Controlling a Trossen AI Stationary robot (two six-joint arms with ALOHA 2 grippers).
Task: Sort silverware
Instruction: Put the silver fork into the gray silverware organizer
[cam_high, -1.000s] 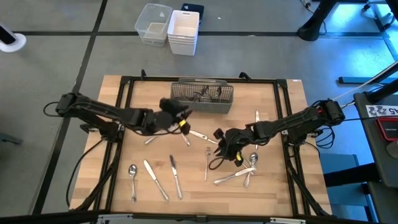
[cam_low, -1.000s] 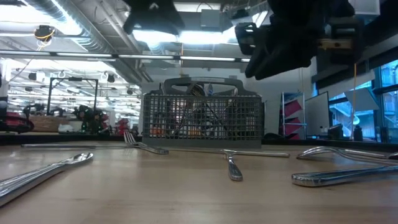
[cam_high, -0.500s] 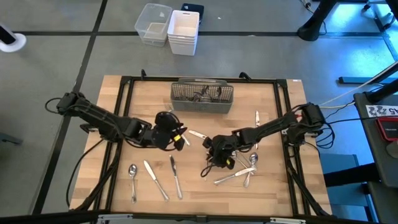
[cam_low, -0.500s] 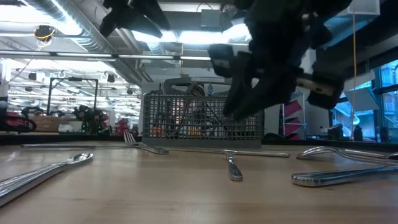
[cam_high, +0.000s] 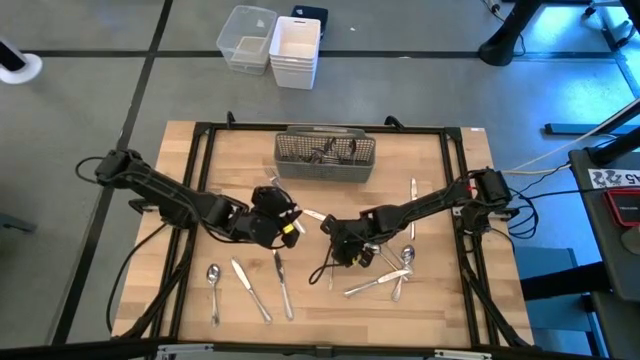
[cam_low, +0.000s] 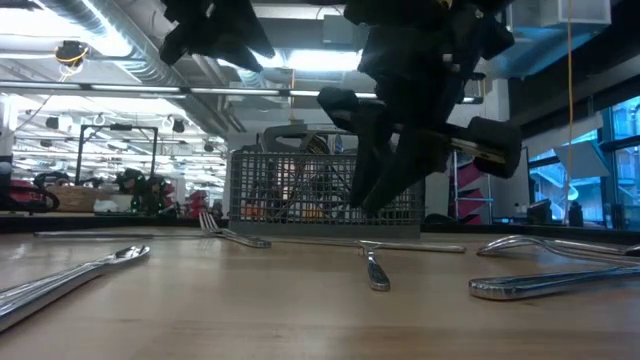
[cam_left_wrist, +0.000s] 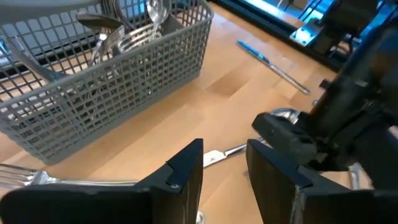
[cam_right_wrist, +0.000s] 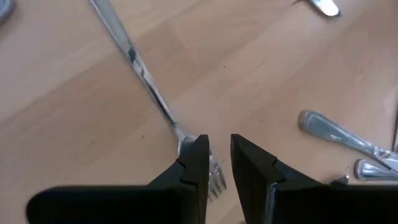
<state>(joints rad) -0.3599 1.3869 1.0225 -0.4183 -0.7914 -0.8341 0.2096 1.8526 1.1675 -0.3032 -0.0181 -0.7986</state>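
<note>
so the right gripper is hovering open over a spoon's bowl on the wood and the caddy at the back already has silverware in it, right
One thing is off: it is a fork, not a spoon. The right wrist view shows the right gripper open over the fork's tines on the wood. The rest holds: the caddy at the back already has silverware in it.

A grey wire-mesh caddy (cam_high: 325, 155) on the table (cam_high: 440, 300); white bins (cam_high: 295, 50) beyond.
</note>
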